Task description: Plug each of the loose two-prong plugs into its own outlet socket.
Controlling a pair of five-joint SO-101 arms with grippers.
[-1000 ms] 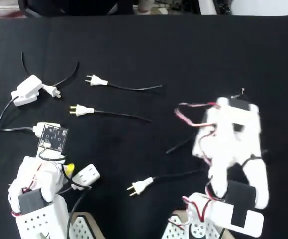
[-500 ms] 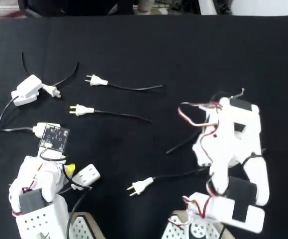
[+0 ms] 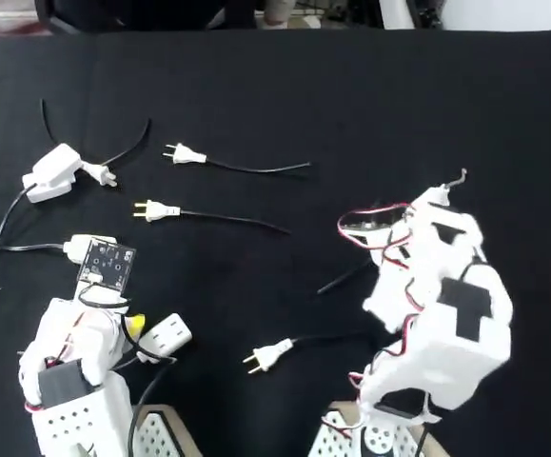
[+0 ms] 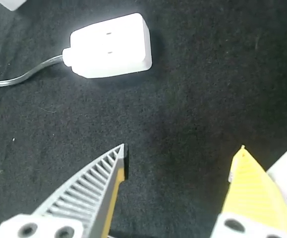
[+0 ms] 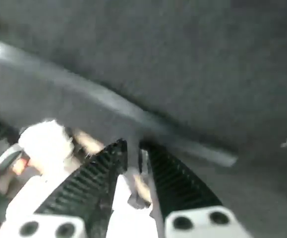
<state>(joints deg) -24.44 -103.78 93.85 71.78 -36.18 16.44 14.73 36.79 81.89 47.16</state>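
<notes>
Bright, even light; white outlet socket (image 4: 108, 47) glares (soft shadow alongside).

Black tabletop (image 3: 370, 105); dark clutter (image 3: 161, 11) beyond far edge.

right gripper (image 5: 132, 148) drawn back, lowered

In the high view, at lower right, the right arm (image 3: 437, 314) covers the far end of the lowest plug (image 3: 267, 357)'s cord (image 3: 327, 337). At lower left, the left arm (image 3: 70, 371) hides part of an outlet socket (image 3: 168, 333). In the right wrist view, a pale lump (image 5: 46, 141) beside the right gripper (image 5: 133, 158) may be a plug, but it is too smeared to tell.
</notes>
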